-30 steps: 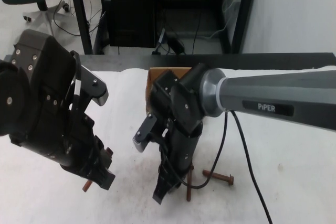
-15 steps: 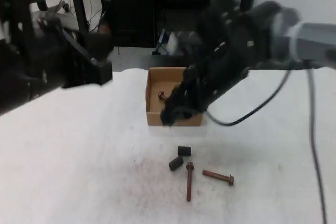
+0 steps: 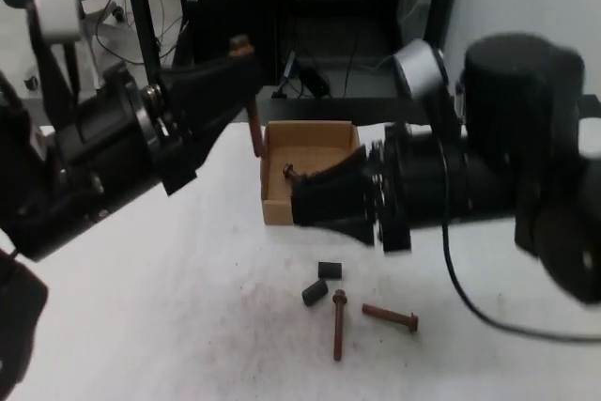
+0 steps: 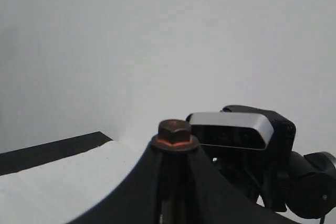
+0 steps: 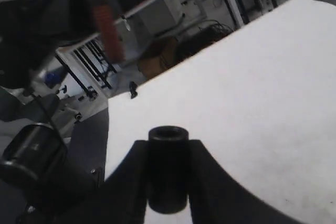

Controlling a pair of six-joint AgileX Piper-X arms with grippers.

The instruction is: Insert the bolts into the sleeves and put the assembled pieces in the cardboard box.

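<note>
My left gripper is shut on a rusty bolt, hex head up between the black fingers. In the high view that bolt hangs from the left gripper above the box's left rear corner. My right gripper is shut on a black sleeve with its open bore showing. In the high view the right gripper points left over the cardboard box, a short way from the bolt. The box holds one assembled piece. Two loose sleeves and two loose bolts lie on the white cloth in front of it.
The right arm's cable trails over the cloth to the right of the loose parts. A dark strip marks the bench's far edge, with a black rack and an office chair beyond. The near left cloth is bare.
Both arms rose from the cloth near the loose parts, the left carrying the bolt and the right the sleeve. They now face each other above the box.
</note>
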